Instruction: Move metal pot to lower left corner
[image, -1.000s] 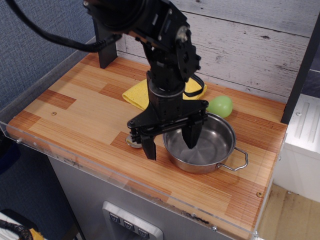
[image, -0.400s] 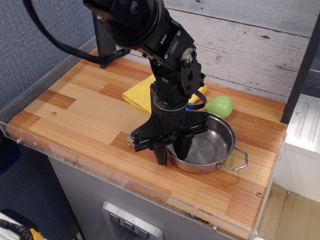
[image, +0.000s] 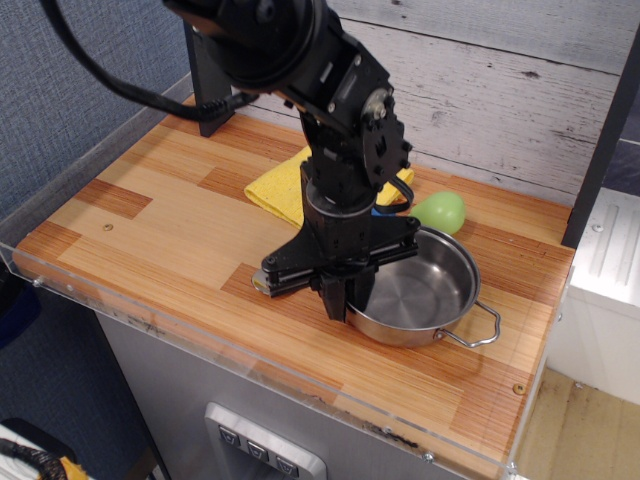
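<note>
Metal pot (image: 420, 293), one, left rim pinched by pincer (image: 345, 300); one yellow cloth (image: 280, 185), one green ball (image: 440, 211) behind

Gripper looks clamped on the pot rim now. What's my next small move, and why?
Probably lift the metal pot slightly, then carry it left toward the lower left corner. The gripper looks closed over the pot's near-left rim, and the pot sits at the table's right side, far from that corner. A small round thing lies just left of the gripper, so clear it first.

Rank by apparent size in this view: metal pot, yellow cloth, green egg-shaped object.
1. metal pot
2. yellow cloth, though the arm hides part of it, so unsure
3. green egg-shaped object, clearly smallest
</note>
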